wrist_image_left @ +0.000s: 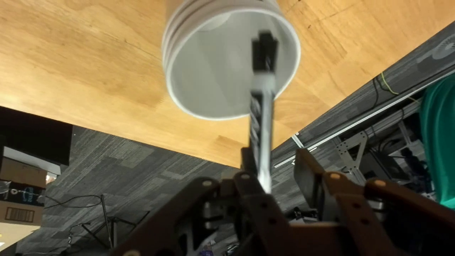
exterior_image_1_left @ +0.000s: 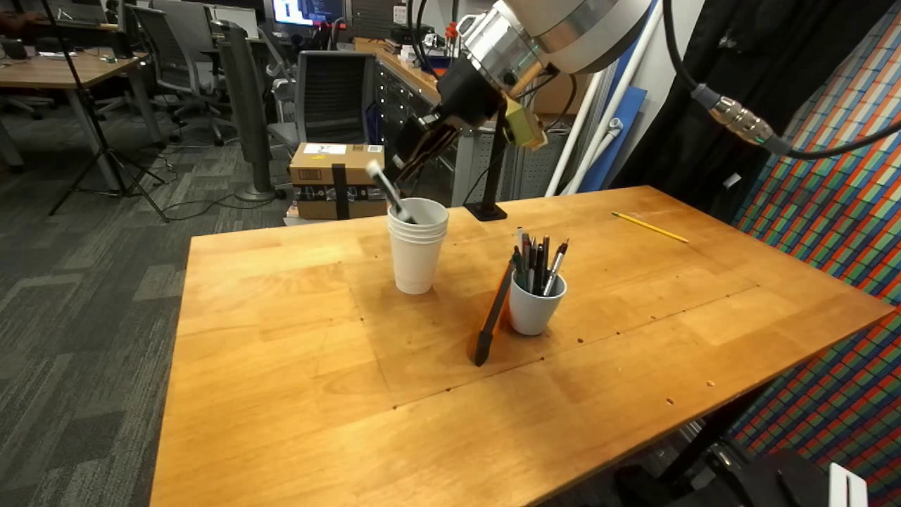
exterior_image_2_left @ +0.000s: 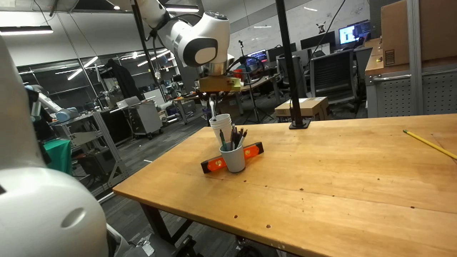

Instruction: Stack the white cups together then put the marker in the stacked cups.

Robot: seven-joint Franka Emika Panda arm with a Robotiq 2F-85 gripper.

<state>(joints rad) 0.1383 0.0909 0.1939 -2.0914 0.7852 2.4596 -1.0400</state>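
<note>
The white cups stand nested as one upright stack [exterior_image_1_left: 417, 257] with layered rims; the stack also shows in an exterior view [exterior_image_2_left: 222, 129] and the wrist view [wrist_image_left: 227, 67]. The marker [exterior_image_1_left: 388, 189], white and dark with a black end, leans in the stack's mouth, black end down inside and the rest above the rim; it also shows in the wrist view [wrist_image_left: 262, 117]. My gripper [wrist_image_left: 275, 161] is open above the cups. The marker's upper end lies between the fingers, close to the left finger, with a gap to the right one. Whether it touches that finger I cannot tell.
A grey-blue cup with pens [exterior_image_1_left: 533, 310] stands near the stack, with an orange and black level [exterior_image_1_left: 494, 313] beside it. A yellow pencil [exterior_image_1_left: 649, 227] lies farther along the table [exterior_image_1_left: 295, 394]. A black post [exterior_image_1_left: 486, 210] stands at the table's edge.
</note>
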